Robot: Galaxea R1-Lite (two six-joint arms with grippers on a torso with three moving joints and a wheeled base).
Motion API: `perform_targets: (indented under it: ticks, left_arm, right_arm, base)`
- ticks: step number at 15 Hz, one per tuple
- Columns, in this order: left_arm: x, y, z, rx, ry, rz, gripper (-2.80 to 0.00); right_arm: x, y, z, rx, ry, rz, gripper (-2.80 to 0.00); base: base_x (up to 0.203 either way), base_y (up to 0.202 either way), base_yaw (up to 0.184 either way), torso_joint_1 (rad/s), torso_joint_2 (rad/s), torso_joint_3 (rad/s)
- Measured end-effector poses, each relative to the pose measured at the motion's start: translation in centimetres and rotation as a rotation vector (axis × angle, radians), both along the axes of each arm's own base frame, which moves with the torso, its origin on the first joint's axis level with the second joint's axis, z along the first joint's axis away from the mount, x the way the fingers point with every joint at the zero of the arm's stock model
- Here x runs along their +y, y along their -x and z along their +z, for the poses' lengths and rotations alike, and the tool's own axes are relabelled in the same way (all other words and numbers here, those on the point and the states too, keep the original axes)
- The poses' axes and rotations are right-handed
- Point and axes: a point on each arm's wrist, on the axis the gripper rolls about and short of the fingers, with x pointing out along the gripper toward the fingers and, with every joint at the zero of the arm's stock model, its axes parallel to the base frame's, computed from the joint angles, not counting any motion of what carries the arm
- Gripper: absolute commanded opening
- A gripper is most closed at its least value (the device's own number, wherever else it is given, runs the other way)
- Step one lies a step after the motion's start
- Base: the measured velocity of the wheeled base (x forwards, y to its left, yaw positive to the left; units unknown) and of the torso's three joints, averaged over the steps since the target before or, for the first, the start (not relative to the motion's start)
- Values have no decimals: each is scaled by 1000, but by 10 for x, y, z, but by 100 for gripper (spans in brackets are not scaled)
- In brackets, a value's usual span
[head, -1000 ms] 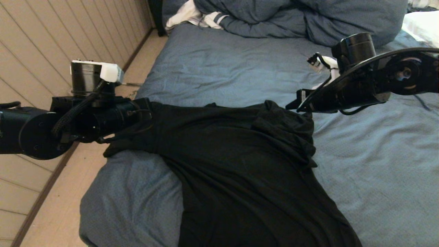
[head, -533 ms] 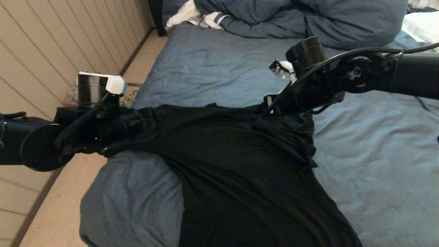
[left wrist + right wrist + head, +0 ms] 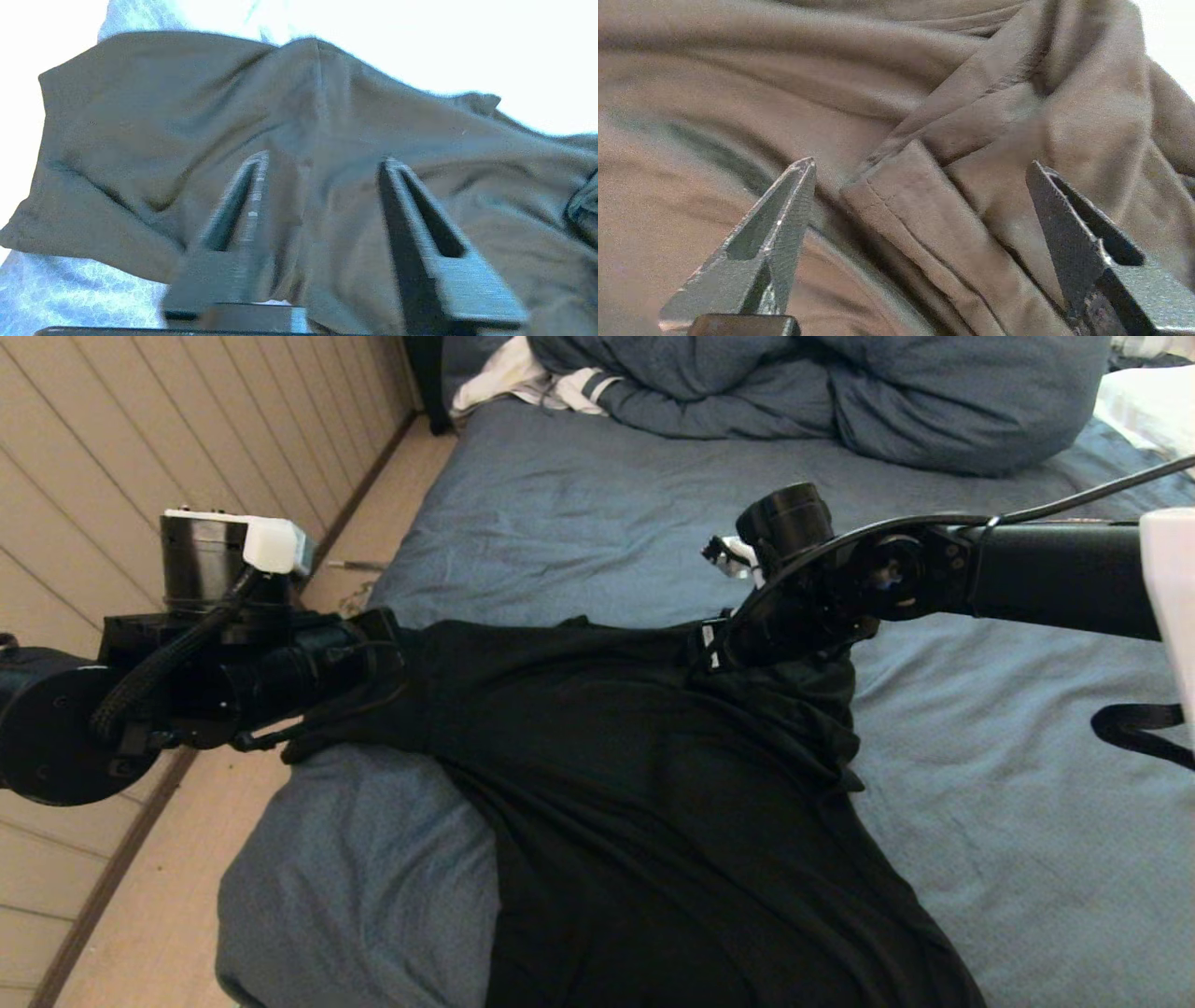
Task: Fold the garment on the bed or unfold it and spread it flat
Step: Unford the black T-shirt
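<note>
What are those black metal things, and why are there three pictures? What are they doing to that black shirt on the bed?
Those are a robot's two arms. One picture comes from a camera on its head, and the other two from cameras on its wrists, right behind the fingers. A black T-shirt lies on a blue bed, with a duvet at the far end. The left hand is at the shirt's left side, its fingers apart with cloth between them. The right hand is wide open over a folded hem. Neither hand holds the shirt firmly yet.
</note>
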Motion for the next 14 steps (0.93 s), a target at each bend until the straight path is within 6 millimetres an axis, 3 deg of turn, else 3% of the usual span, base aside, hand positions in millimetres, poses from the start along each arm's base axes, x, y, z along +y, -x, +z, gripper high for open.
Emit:
perform_targets:
  ticks: [3, 4, 14]
  left_arm:
    - [1, 0, 1, 0, 12, 8, -280]
    - [1, 1, 0, 2, 11, 8, -280]
    - [1, 0, -5, 18, 5, 6, -280]
  right_arm:
    - [3, -1, -4, -5, 34, -7, 0]
    - [3, -2, -4, -5, 35, -7, -280]
    - [-1, -5, -12, 15, 47, -27, -280]
  base:
    - [0, 0, 0, 0, 0, 0]
    - [0, 0, 0, 0, 0, 0]
    - [0, 0, 0, 0, 0, 0]
